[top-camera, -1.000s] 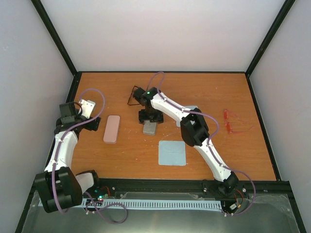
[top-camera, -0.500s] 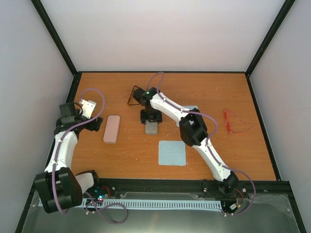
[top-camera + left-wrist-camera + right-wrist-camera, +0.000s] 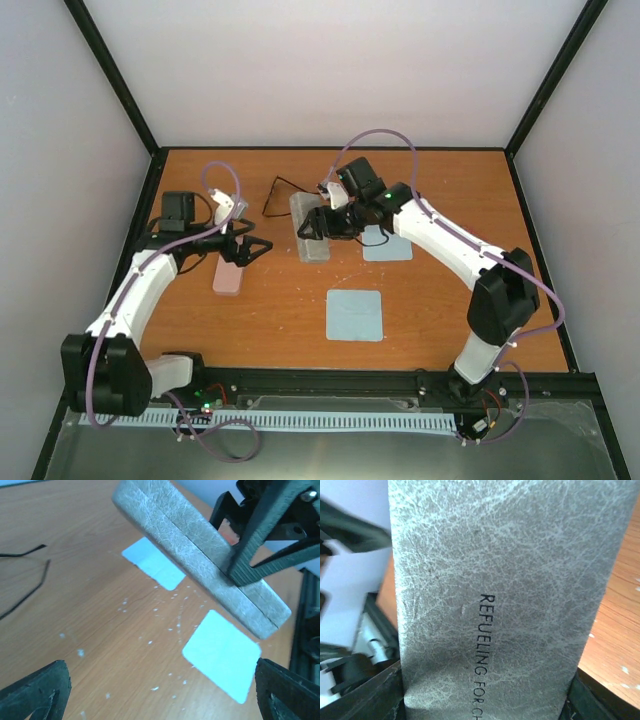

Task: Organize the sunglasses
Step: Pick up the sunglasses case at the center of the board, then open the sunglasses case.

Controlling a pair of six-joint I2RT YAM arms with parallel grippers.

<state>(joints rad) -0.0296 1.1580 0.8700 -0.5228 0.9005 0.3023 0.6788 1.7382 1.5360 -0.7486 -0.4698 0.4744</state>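
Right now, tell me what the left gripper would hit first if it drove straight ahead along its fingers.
Most likely the grey textured oblong case held by the right gripper, which sits just ahead of the open left gripper. Depth is unclear; it might pass beneath.

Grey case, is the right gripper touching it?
Touching. The left wrist view shows the right gripper clamped on the grey case.
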